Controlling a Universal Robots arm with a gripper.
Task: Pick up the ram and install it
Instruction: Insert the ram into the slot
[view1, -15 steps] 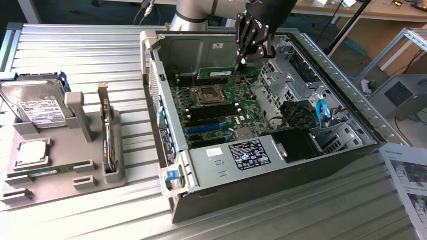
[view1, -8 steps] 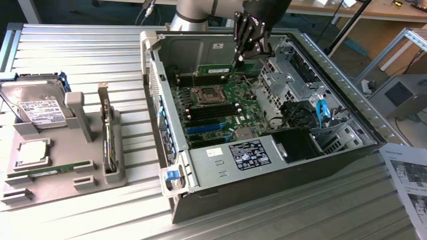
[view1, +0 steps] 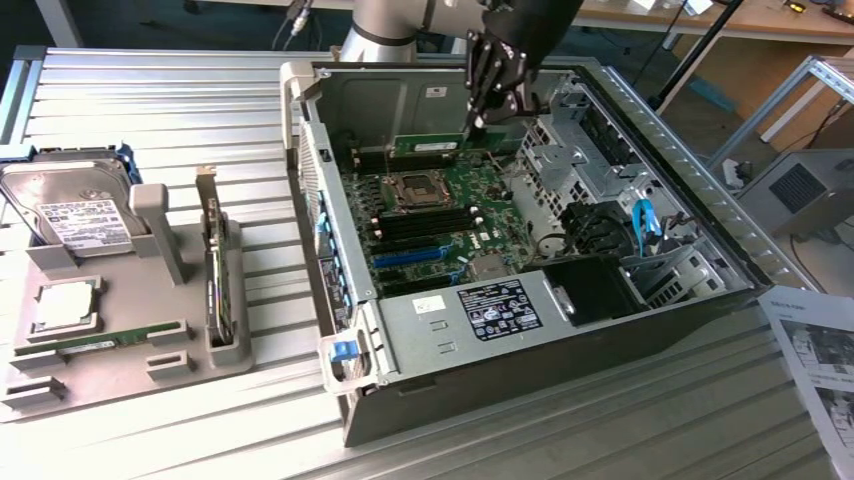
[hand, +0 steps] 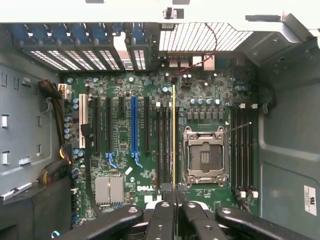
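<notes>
Exterior view: the fingers (view1: 483, 100) are closed on the ram (view1: 416, 146), which is held on edge inside the computer case (view1: 414, 340), over the motherboard (view1: 461, 215).

Wrist view: the ram (hand: 173, 135) appears edge-on, clamped between the fingers (hand: 162, 220), just beside the processor socket (hand: 205, 157).

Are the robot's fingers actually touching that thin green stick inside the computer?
Touching. The wrist view shows the fingers shut from both sides on the near end of the ram, with no gap between them and it.

Thin ram (hand: 173, 135) edge-on between pinched fingers (hand: 162, 220) over the motherboard (hand: 125, 100)
</notes>
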